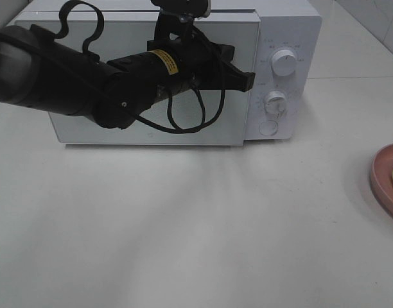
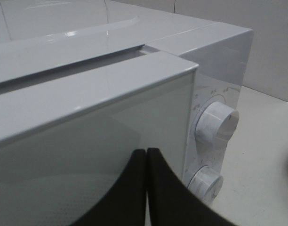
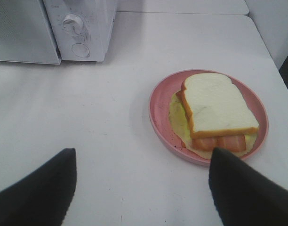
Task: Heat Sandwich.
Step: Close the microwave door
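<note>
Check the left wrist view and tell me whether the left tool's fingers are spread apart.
No. The left tool has both black fingers pressed together, holding nothing, in front of the microwave door.

A yellow label (image 1: 162, 60) sat on the left arm (image 1: 87, 80), its dark print too small to read. Small markings ringed the upper dial (image 1: 285, 63) and the lower dial (image 1: 275, 102) of the microwave (image 1: 283, 25), but none could be made out in any view. No brand name was legible.
</note>
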